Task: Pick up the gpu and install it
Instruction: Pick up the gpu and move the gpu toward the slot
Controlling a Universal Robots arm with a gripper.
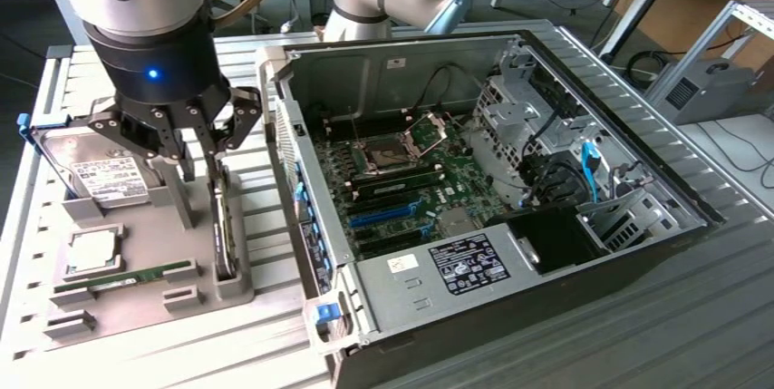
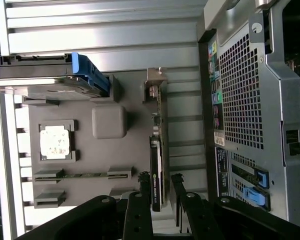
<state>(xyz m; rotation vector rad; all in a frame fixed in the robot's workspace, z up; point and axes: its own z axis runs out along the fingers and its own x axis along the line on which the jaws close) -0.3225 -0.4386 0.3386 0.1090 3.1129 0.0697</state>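
Pickup step here: my gripper (image 1: 203, 171) hovers with jaws partway open, straddling the gpu (image 1: 225, 235), which stands on edge in the gray tray (image 1: 145, 253) beside the case (image 1: 362, 63), so I reckon the grab needs a square, centred squeeze.

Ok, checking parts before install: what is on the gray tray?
On the gray tray: a hard drive, a processor chip, a memory stick and the gpu, standing on edge. The end effector covers part of the gpu's upper edge; its lower edge sits hidden in a slot.
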